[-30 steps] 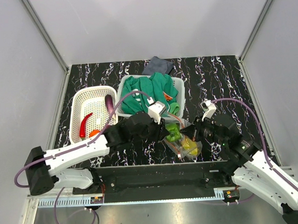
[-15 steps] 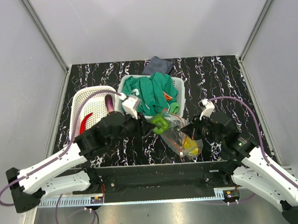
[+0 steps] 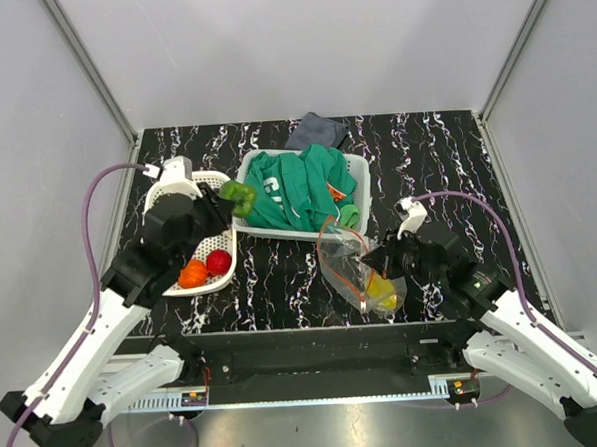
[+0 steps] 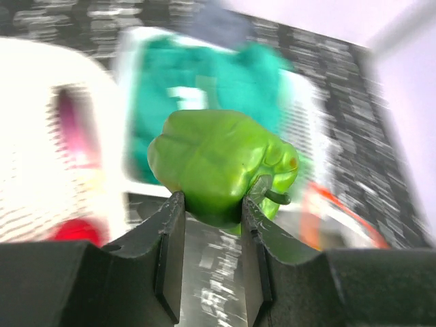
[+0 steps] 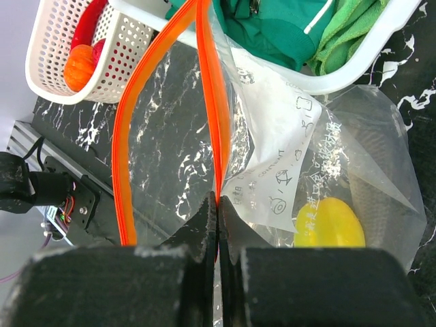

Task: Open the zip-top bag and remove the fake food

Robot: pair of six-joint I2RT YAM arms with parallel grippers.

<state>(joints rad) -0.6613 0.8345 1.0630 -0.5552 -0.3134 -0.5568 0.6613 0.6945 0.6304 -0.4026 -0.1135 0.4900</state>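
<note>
Containers:
- zip-top bag (image 3: 356, 271): on the desk (image 3: 435, 156), centre-right, near side, far edge against the near-right corner of the white bin (image 3: 361, 170). Mouth is open; the two sides of the orange-red zip strip (image 5: 211, 95) stand well apart in a loop.
- Inside the bag: one yellow piece (image 5: 329, 223) low at the closed end. Can't make out anything else through the crinkled plastic.
- right hand (image 5: 216, 204): fingers pressed together, pinching one side of the zip strip at the mouth.
- left hand (image 4: 211, 204): pinching a green pepper (image 4: 218, 167) between both fingers, in the air over the far-right rim of the white perforated basket (image 3: 167, 200), next to the bin's left end.
- Basket, left side of desk: orange round piece (image 3: 191, 274) and red round piece (image 3: 218, 262) touching each other at the near end. Left wrist view also shows a purple piece (image 4: 68, 122) in it, blurred.
- Bin, centre-far: full of a green garment (image 3: 297, 189), plus a lighter green cloth (image 3: 350, 216) at the near-right corner.

Surface/room:
- Desk is black marble-pattern with white veins.
- Dark grey cloth (image 3: 316, 130) lies just beyond the bin at the far edge.
- Plain light-grey walls (image 3: 319, 42) on three sides, with metal frame posts (image 3: 90, 64) at the corners.
</note>
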